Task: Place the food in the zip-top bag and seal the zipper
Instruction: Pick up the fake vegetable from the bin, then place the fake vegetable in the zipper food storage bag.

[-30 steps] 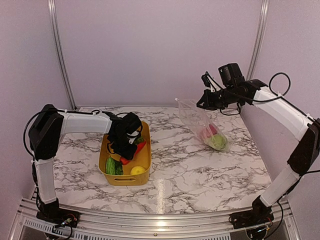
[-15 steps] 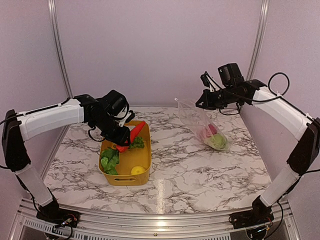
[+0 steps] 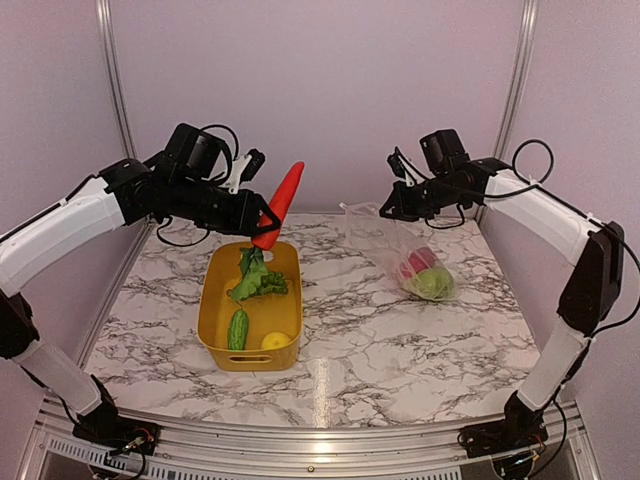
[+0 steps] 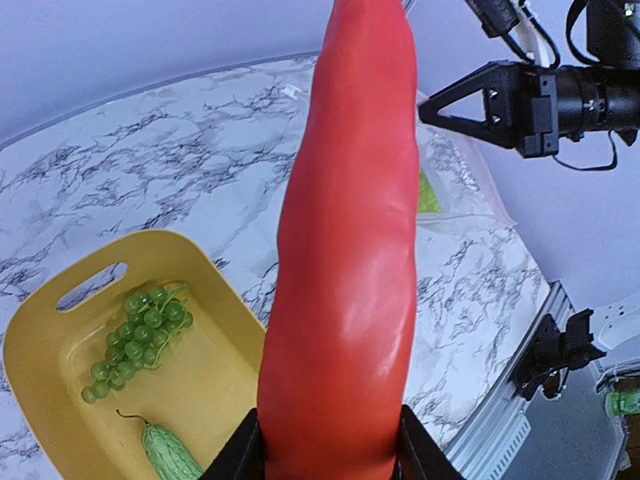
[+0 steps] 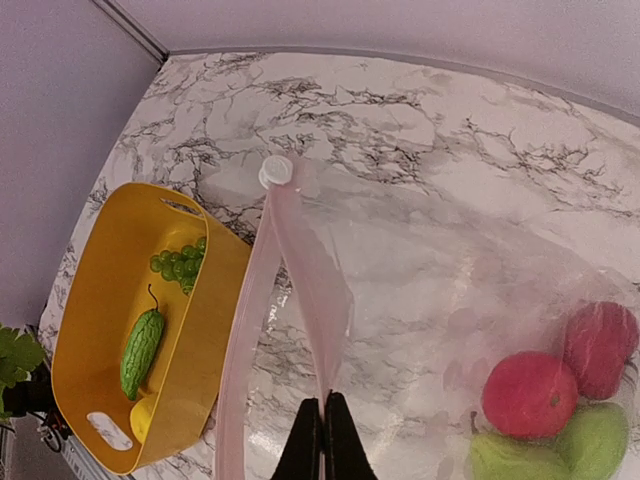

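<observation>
Top view first: the left tool (image 3: 262, 218) sits in the upper left, clamped on the orange-red carrot (image 3: 283, 195). The carrot pokes up and to the right above the yellow bin (image 3: 210, 310). Leafy greens (image 3: 257, 279) show right under that tool, over the far half of the bin, but it's hard to tell if they hang or lie in it. Lower in the bin are a bumpy green gourd (image 3: 238, 328) and the lemon (image 3: 273, 340). Right of centre, the right tool (image 3: 386, 211) pinches the top edge of the zip-top bag (image 3: 385, 235). The bag's bottom rests on the marble worktop (image 3: 400, 340) with a pink-red ball (image 3: 418, 262) and green rounds (image 3: 436, 284) inside.

Left wrist view: the carrot (image 4: 345, 250) fills the whole middle, with the fingers (image 4: 245, 458) pressed against both its sides at the bottom edge. The bin (image 4: 40, 345) is lower left, holding the grape bunch (image 4: 135, 335) and the gourd (image 4: 170, 455). The right tool (image 4: 425, 110) is upper right, with the bag (image 4: 455, 190) just below it.

Right wrist view: the tool's fingers (image 5: 308, 445) are together at bottom centre, nipping the bag's edge. The zipper (image 5: 248, 320) is a pinkish strip running up to a small white tab (image 5: 275, 171), and the bag's mouth gapes beside it. The tomato (image 5: 530, 393), ball (image 5: 598, 350) and green rounds (image 5: 590, 442) sit in the bag's lower right corner. The bin (image 5: 215, 330), on the left, holds the grapes (image 5: 180, 262), gourd (image 5: 140, 352) and lemon (image 5: 145, 418).
</observation>
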### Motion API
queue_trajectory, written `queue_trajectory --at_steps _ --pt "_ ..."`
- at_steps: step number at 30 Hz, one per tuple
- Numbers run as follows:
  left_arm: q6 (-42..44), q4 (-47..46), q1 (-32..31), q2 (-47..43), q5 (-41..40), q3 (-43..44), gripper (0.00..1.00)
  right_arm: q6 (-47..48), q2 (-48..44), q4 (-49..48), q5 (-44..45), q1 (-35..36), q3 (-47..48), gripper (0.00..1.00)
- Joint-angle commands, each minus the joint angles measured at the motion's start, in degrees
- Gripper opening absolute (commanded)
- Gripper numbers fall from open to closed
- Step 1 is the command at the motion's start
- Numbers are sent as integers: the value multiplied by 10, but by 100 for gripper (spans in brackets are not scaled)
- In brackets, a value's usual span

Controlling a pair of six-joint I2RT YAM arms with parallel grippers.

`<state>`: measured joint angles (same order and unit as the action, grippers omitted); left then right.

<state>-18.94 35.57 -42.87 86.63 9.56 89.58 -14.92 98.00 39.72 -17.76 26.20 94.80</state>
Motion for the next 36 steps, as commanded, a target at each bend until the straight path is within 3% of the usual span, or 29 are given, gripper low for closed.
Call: queue_trajectory --at_steps 1,4,10,16,26,36 --pt "-59 -126 -4 -4 56 3 21 12 -4 4 2 4 32 0" --pt "-64 -141 -10 11 81 4 20 3 -25 -13 5 4 6 0" --pt "-49 -97 -12 16 37 -3 19 8 -45 -4 16 4 -3 0" --pt "-117 -322 -15 -12 63 -106 22 0 -54 12 2 5 -6 0" --pt "-174 -620 -34 66 -4 -74 23 -24 -57 43 -27 9 37 0" --pt "-159 -690 -76 201 -34 53 24 -60 -58 54 -46 13 81 0"
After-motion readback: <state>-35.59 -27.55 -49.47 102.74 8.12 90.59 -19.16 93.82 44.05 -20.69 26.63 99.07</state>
